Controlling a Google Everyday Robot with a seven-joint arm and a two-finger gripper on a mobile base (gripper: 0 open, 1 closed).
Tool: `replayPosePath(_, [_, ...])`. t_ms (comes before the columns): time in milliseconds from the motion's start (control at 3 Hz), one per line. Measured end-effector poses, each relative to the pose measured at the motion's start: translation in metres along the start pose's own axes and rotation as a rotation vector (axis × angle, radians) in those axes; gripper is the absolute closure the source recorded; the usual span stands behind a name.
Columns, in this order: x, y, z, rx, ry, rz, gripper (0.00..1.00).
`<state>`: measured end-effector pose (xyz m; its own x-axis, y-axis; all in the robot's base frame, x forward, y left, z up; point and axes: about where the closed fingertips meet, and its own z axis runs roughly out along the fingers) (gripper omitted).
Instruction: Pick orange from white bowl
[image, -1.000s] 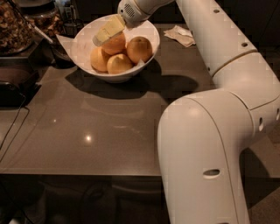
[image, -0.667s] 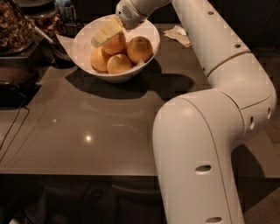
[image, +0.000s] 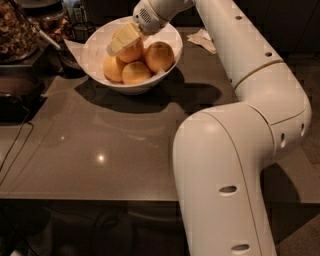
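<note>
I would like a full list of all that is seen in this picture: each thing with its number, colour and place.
white bowl: one, white, far part of the table, left of centre.
oranges: four visible, orange to paler yellowish, inside the white bowl.
table: one, dark grey-brown, glossy, fills the middle.
crumpled paper: one, white, on the table right of the bowl.
jars: two, clear with brown contents, top left corner.
arm: one, white, right side, reaching to the bowl.
gripper: one, pale yellowish, in the bowl over the rear orange.
</note>
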<state>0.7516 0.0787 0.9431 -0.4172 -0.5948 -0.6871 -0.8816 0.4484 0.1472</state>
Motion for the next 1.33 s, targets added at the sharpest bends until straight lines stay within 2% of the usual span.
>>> replayPosePath(1000, [0.000, 0.001, 0.001, -0.002, 0.000, -0.003, 0.89])
replayPosePath(1333, [-0.004, 0.008, -0.009, -0.032, -0.034, -0.020, 1.00])
